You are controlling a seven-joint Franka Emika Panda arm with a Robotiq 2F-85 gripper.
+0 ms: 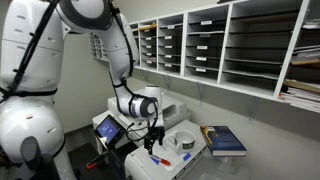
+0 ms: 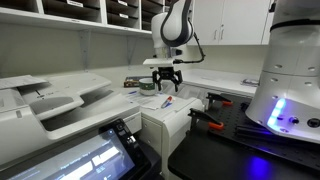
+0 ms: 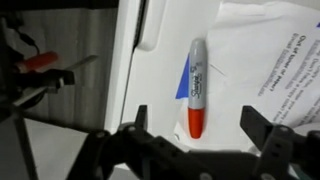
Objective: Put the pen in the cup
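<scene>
Wrist view, pen: your pen (image 3: 197, 88) lies flat on the white top (image 3: 160, 100). Grey barrel, red cap, and the cap end points at the claw. It's partly over a blue patch (image 3: 185, 75).
Wrist view, claw: your gripper (image 3: 197, 116) is spread wide with nothing in it, a finger (image 3: 141, 118) off to each side of the red cap. You are a few centimetres above the pen.
Wrist view, extras: a printed sheet of paper (image 3: 275, 70) is just beside the pen, and a red-handled tool (image 3: 40, 62) lies off past the edge of the white top.
Exterior view, claw: in an exterior view your gripper (image 1: 153, 142) points straight down just above the pen (image 1: 158, 157), not touching it.
Exterior view, cup: the cup (image 1: 185, 141) sits on the same top, near the pen, between it and the blue book (image 1: 225, 140). The pen is outside the cup.
Exterior view, claw again: in an exterior view the gripper (image 2: 167, 86) shows its fingers apart, with the pen (image 2: 167, 101) right below them on the white top.
Exterior view, extras: a red-handled tool (image 2: 205, 118) lies on the dark surface next to the white top.
</scene>
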